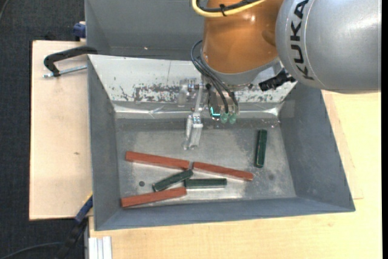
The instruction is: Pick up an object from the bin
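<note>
Grey metal bin (100, 148), holding six loose bars on its floor. Gripper (194, 132): hung below the orange cover (239, 27) at the back middle of the bin, over bare floor, with nothing seen held; how far it is spread cannot be told. Left red bar (157, 161): laid almost level, its right end just in front of the gripper and nearest to it. Right red bar (222, 171): laid on from that end, sloping down to the right. Slanted green bar (173, 180): placed between the red bars, its upper end close to where the two meet. Flat green bar (206, 182): laid level, just beside the slanted one's right end. Front red bar (153, 198): laid nearest the front wall, at the left. Lone green bar (260, 147): laid lengthwise front to back at the right, well apart from the others.
</note>
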`<state>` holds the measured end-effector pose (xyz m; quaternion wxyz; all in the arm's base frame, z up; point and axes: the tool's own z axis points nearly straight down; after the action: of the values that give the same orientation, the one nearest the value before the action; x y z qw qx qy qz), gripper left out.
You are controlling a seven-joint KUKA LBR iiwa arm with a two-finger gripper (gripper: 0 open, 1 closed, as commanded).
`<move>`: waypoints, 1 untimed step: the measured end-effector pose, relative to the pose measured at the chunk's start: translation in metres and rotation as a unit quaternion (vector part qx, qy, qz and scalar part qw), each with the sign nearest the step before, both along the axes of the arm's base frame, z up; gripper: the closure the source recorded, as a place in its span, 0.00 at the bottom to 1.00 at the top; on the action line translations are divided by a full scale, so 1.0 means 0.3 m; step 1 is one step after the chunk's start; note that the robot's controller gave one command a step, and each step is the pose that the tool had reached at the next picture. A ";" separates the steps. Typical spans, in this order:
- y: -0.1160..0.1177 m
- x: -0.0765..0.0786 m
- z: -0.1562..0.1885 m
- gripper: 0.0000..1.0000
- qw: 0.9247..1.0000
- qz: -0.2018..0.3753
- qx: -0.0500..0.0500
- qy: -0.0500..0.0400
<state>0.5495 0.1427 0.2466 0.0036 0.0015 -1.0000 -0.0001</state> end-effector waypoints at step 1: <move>-0.105 -0.084 -0.600 0.00 1.000 0.027 0.000 0.001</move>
<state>0.5244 0.1113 0.0664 0.0042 0.0284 -0.9996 0.0000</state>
